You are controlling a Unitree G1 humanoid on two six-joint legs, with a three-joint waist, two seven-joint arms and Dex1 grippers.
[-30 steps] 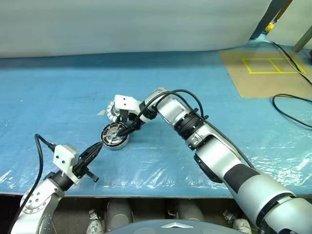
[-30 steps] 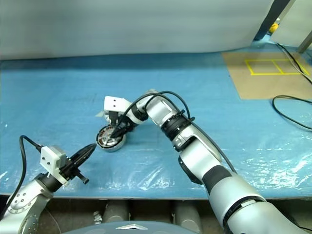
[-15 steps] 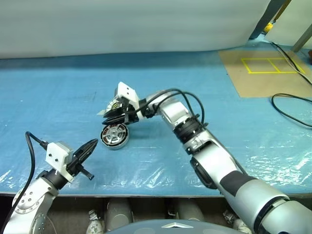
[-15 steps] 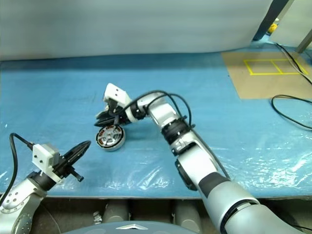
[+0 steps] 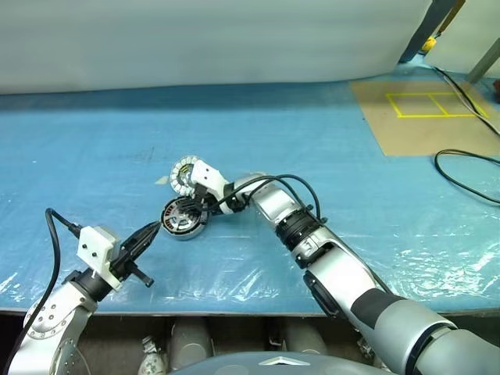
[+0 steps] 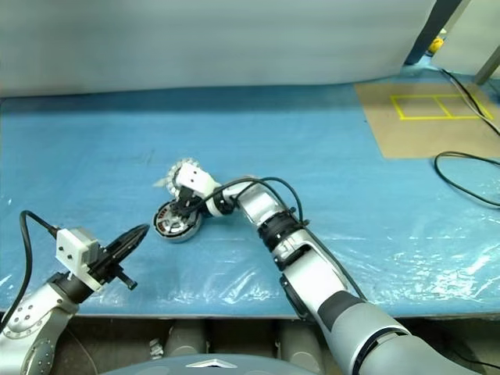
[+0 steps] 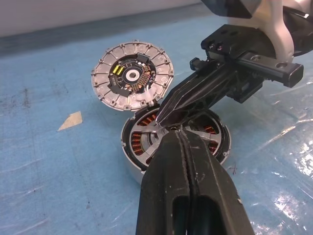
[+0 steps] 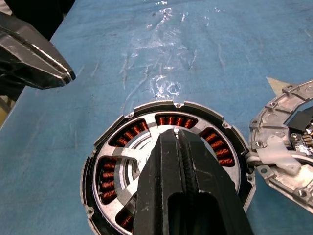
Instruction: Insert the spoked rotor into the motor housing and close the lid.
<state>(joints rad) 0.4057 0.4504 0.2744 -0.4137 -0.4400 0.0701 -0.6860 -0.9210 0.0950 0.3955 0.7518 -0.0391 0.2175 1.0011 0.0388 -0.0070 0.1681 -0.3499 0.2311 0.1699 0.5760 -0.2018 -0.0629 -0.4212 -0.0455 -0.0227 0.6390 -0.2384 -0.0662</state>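
Near the bench's front edge the left pincer [image 5: 152, 230] hovers closed and empty. Beyond it, the right pincer [image 7: 164, 120], closed, presses the spoked rotor [image 8: 146, 142] into the motor housing [image 5: 183, 217]. The lid [image 7: 133, 74] lies just behind, awaiting pickup.

Rotor seated in housing, lid lying open alongside

Motor housing [image 8: 168, 171] lying flat on the blue-covered bench [image 5: 117, 141], showing copper-brown windings through the gaps of the spoked rotor [image 7: 157, 136], now sitting inside the housing's round silver-grey rim with pale spokes radiating from the hub. Lid [image 7: 133, 76] resting face-up just beside the housing, its edge touching or nearly touching the housing's rim, displaying a ribbed silver ring of segments around a dark central circuit area with a white hub; appearing in the head views as a white-segmented disc [image 5: 184, 173].
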